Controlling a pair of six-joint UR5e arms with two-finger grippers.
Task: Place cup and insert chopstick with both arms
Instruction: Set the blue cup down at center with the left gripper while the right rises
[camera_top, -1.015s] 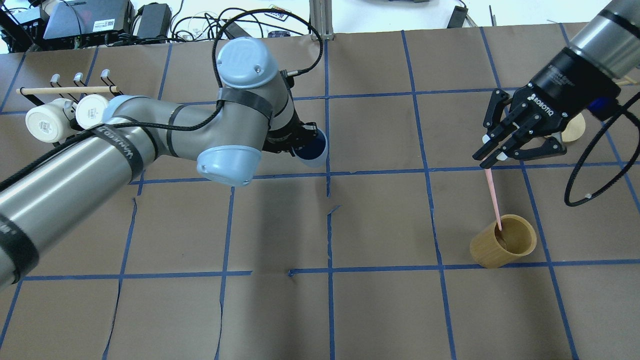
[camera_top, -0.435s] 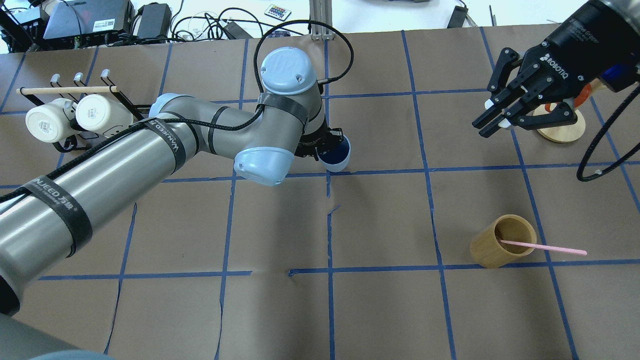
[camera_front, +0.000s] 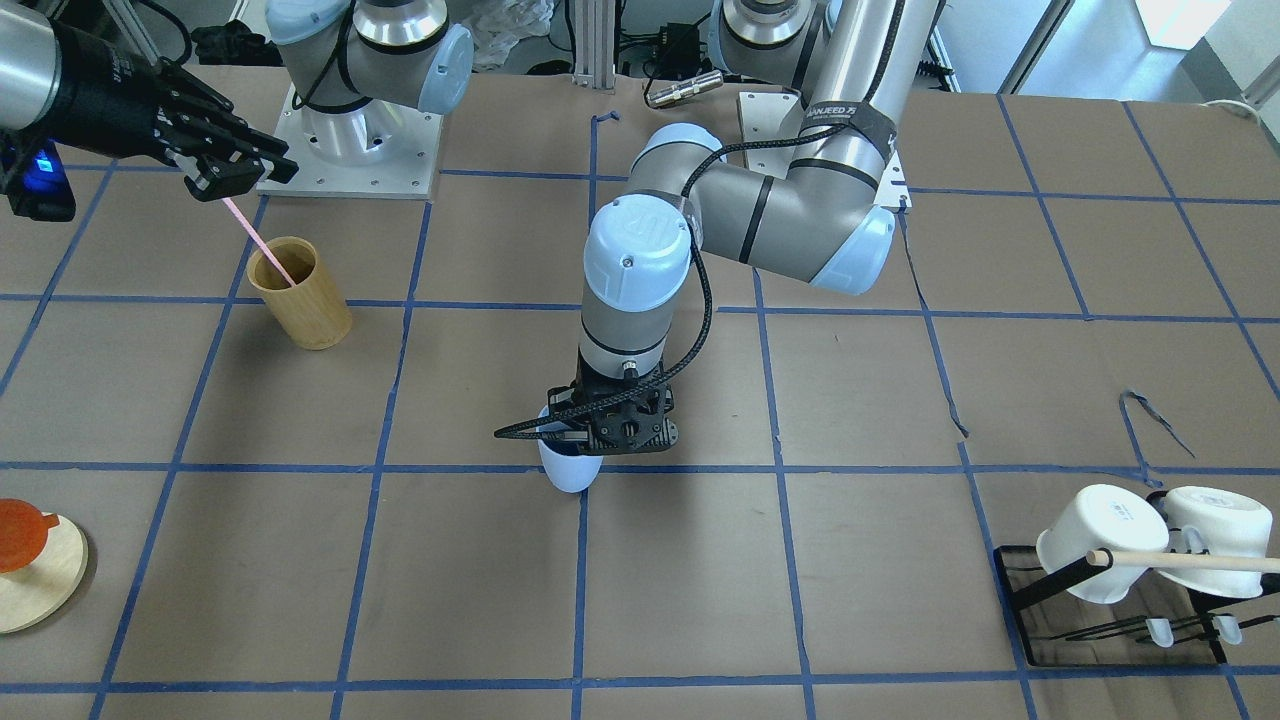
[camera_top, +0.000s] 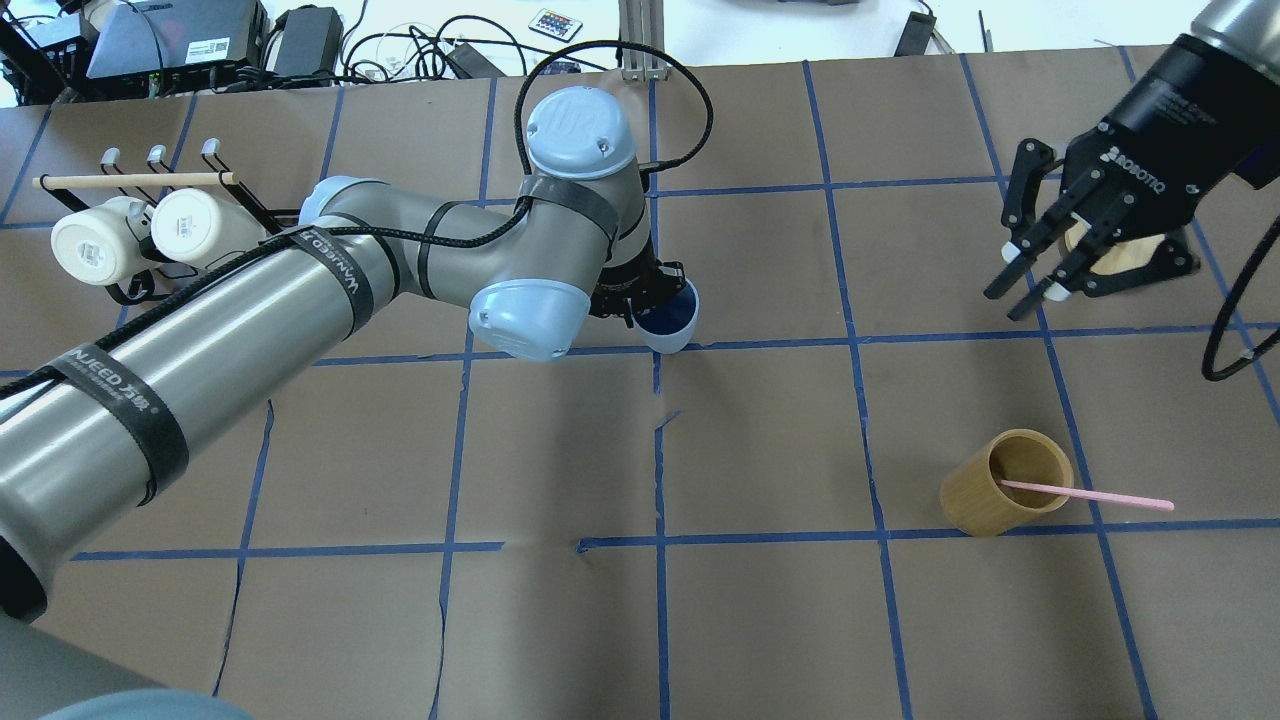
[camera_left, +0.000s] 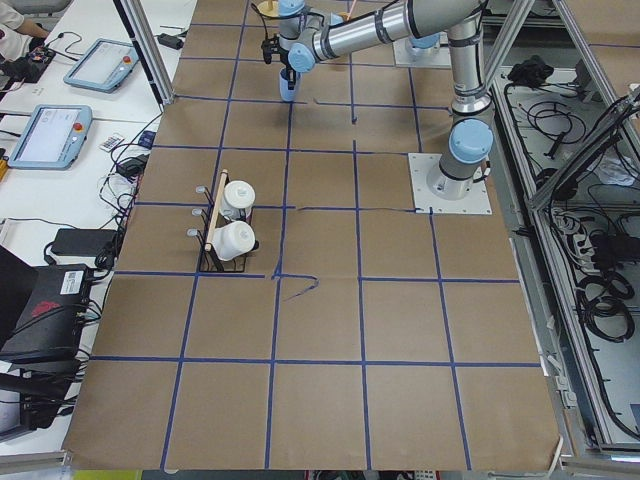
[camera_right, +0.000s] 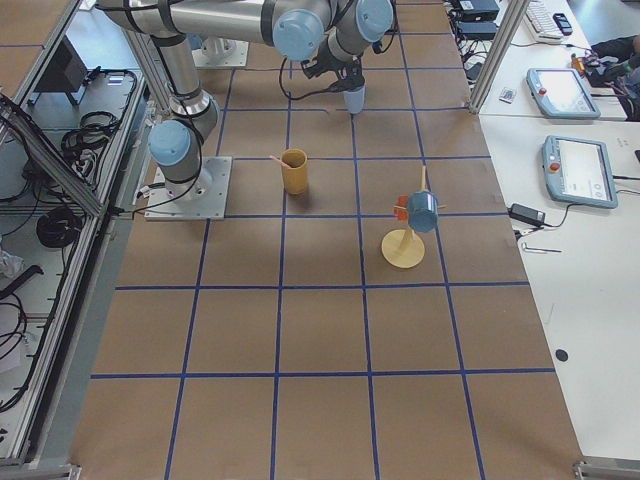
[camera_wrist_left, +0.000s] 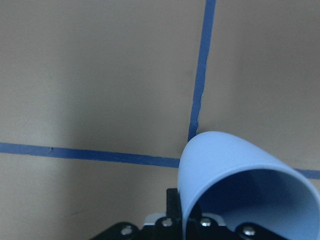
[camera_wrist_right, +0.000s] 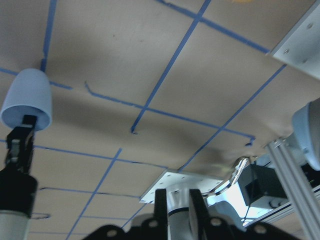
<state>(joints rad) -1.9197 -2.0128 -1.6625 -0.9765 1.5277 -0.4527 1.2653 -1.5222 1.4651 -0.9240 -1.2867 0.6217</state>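
The cup (camera_top: 672, 322) is partly hidden in the overhead view by the left arm's wrist, so that only its dark mouth and part of its pale wall are seen. Whether its base rests on the table (camera_top: 760, 620) or is held just above it cannot be told. It is a small light-blue tapered tumbler without a handle, and it is held slightly tilted at a crossing of blue tape lines near the table's middle. Its wall is pinched at the rim by the left gripper (camera_top: 640, 298), one finger inside and one outside; the fingertips are mostly covered.

The chopstick (camera_top: 1090, 493), thin, straight and pale pink, is seen from overhead leaning in the tan bamboo cylinder (camera_top: 975, 505), with its lower end hidden inside and its free end sticking out over the rim. The right gripper (camera_top: 1002, 305) is shown well apart from it, with its jaws parted by a narrow gap and nothing between them. In the front-facing view the stick is drawn steeper, with its top at that gripper's fingertips, which only overlap it in that view.

A round wooden stand (camera_top: 1110, 258) is largely covered by the right gripper.
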